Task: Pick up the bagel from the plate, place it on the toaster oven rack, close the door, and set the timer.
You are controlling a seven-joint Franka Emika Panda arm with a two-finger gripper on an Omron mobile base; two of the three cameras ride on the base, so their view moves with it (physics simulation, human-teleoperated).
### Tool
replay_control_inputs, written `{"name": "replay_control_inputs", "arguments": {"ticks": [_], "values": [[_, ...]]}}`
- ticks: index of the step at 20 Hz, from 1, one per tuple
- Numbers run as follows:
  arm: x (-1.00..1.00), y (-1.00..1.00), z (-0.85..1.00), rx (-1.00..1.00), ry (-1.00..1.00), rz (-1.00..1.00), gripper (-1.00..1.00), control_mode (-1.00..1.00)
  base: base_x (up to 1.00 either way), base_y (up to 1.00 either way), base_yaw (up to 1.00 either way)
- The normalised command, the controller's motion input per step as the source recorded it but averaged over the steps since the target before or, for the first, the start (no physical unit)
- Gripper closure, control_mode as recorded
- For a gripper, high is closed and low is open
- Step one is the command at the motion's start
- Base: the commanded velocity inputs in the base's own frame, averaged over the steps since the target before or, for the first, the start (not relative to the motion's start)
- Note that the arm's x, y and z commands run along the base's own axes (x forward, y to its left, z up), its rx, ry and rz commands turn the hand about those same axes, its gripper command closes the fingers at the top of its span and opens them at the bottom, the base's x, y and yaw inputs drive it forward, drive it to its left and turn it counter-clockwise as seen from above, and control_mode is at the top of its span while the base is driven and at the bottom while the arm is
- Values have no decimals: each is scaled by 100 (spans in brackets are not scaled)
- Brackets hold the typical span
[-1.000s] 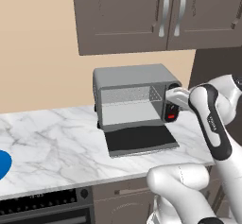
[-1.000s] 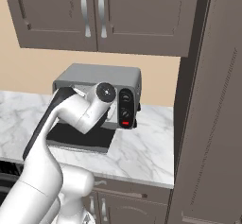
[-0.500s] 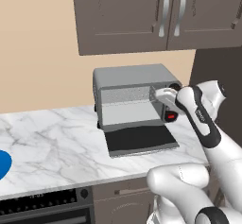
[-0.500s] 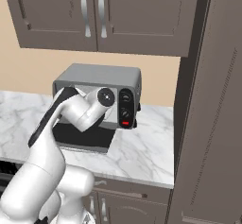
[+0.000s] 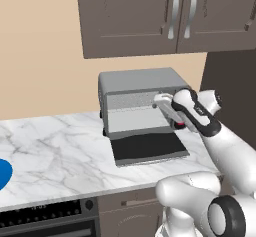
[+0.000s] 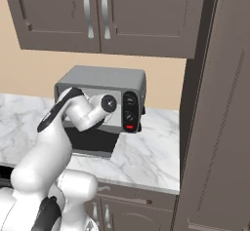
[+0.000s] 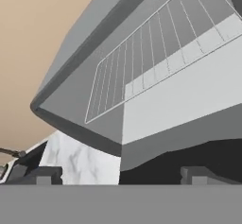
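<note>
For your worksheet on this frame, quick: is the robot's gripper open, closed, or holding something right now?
Gripper: open, holding nothing, its fingertips spread wide in front of the toaster oven.

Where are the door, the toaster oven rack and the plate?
door (image 5: 149, 148): left base view, middle of the dark glass panel lying open, flat on the counter.
toaster oven rack (image 7: 156, 53): hand view, middle of the wire grid inside the oven.
plate (image 5: 3, 174): left base view, blue sliver at the picture's left edge.
</note>
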Motion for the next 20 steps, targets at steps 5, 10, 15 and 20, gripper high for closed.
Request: {"name": "replay_control_inputs", "arguments": {"ticks": [5,10,15,20], "values": [[42,18,-13,6,0,0,-100,-100,0,0,0],[36,12,-13,0,0,0,-100,-100,0,0,0],[34,11,-12,0,0,0,-100,-100,0,0,0],[35,10,-12,0,0,0,-100,-100,0,0,0]]}}
